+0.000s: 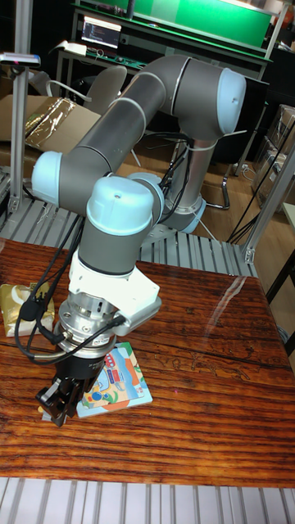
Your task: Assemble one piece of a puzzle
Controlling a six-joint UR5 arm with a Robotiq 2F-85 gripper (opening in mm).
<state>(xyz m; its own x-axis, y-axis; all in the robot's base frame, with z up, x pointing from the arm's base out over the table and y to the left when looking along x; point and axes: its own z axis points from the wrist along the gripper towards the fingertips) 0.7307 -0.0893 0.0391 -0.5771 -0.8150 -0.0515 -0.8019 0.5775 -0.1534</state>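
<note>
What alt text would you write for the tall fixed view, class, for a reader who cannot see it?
A grey and blue robot arm reaches down, its gripper low at the left edge of a colourful puzzle board on a wooden table. A yellowish packet lies left.

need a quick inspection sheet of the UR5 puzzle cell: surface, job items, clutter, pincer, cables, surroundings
Surface: dark wood table, glossy, glare near the right edge.
Job's things: colourful puzzle board flat at front left, partly under the pincer; loose piece not discernible.
Clutter: yellowish packet at the left edge.
Grippers: pincer low at the board's left edge; open or shut cannot be told.
Cables: black cable looping from arm to wrist.
Surroundings: office chair, cardboard box, green panel behind.
</note>
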